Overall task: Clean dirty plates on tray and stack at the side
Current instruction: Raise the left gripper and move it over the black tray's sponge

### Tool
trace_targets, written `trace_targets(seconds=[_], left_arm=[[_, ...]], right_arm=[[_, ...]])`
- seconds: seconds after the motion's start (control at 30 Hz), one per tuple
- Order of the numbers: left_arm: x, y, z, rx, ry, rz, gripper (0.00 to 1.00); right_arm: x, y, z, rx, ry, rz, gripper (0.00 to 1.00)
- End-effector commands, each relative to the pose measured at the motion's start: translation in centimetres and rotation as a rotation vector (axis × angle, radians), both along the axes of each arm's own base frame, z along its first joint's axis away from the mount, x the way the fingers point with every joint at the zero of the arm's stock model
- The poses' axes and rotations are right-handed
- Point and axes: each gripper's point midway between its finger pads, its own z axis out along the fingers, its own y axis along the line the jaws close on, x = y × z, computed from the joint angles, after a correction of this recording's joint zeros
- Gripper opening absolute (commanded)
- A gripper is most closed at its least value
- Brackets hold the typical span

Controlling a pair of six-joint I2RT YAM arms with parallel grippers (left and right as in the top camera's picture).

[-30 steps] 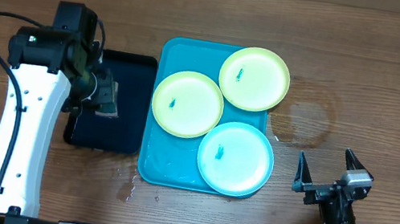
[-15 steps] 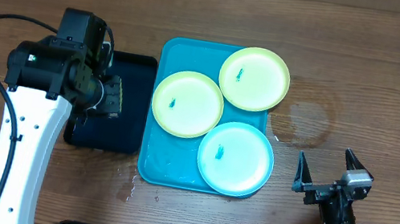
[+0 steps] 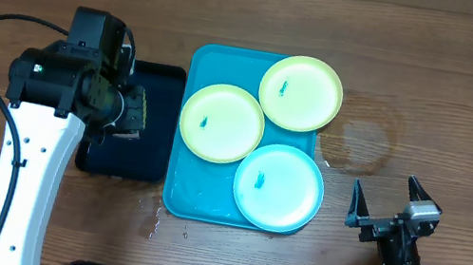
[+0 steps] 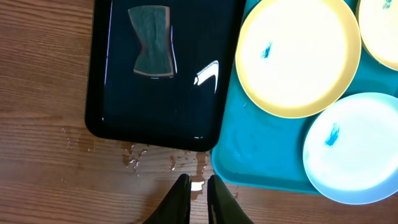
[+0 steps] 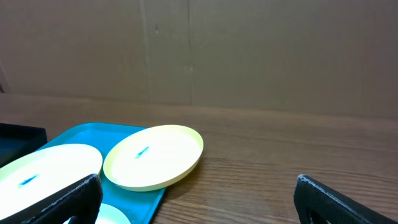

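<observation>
The blue tray (image 3: 180, 195) holds three plates. One yellow-green plate (image 3: 222, 122) is at its left, one yellow-green plate (image 3: 301, 92) overhangs its far right corner, and a light blue plate (image 3: 278, 187) is at its near right. Each has a small blue smear. My left gripper (image 3: 129, 115) hangs above the black tray (image 3: 131, 158). In the left wrist view its fingers (image 4: 199, 186) are shut and empty, over wet wood in front of both trays. My right gripper (image 3: 388, 204) is open and empty, right of the blue tray.
A dark green sponge (image 4: 152, 40) lies in the wet black tray (image 4: 161, 106). Water drops (image 3: 154, 220) lie on the wood before the trays. A cardboard wall (image 5: 249, 50) stands behind the table. A damp stain (image 3: 365, 140) marks the wood right of the tray.
My left arm has swung, and its gripper has shifted slightly over the black tray. The plates and right arm have not moved.
</observation>
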Motion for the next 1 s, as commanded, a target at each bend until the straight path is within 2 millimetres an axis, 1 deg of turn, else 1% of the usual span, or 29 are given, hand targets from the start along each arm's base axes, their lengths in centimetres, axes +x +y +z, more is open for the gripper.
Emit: trace_targets(seconds=[0.0,0.27,0.4,0.53,0.6,0.63,0.67,0.73,0.8,0.9,0.97], left_arm=[[0.1,-0.2,0.0,-0.016,-0.007,0.012,0.13],[0.4,-0.3,0.1,-0.017,-0.022,0.012,0.14],[-0.3,-0.2,-0.1,-0.013,0.008,0.012,0.14],[-0.7,0.5,-0.2,0.027,0.024,0.023,0.15],[-0.5,0.7,-0.2,0.033,0.017,0.027,0.17],[-0.4,0.6,-0.2,0.027,0.011,0.048,0.24],[-0.1,0.6,-0.1,0.020,0.001,0.068,0.29],[0.6,0.6,0.0,0.013,-0.026,0.084,0.30],[0.9,0.6,-0.1,0.014,-0.028,0.083,0.25],[0.8,0.6,-0.8,0.017,0.007,0.083,0.04],[0.6,0.6,-1.2,0.020,0.029,0.083,0.04]], right_arm=[[0.0,-0.1,-0.2,-0.001,-0.002,-0.005,1.00],[0.0,-0.1,-0.2,-0.001,-0.002,-0.005,1.00],[0.0,-0.1,-0.2,-0.001,-0.002,-0.005,1.00],[0.0,-0.1,-0.2,-0.001,-0.002,-0.005,1.00],[0.0,-0.1,-0.2,-0.001,-0.002,-0.005,1.00],[0.0,-0.1,-0.2,-0.001,-0.002,-0.005,1.00],[0.0,-0.1,-0.2,-0.001,-0.002,-0.005,1.00],[0.0,-0.1,-0.2,-0.001,-0.002,-0.005,1.00],[0.0,-0.1,-0.2,-0.001,-0.002,-0.005,1.00],[0.0,-0.1,-0.2,-0.001,-0.002,-0.005,1.00],[0.0,-0.1,-0.2,-0.001,-0.002,-0.005,1.00]])
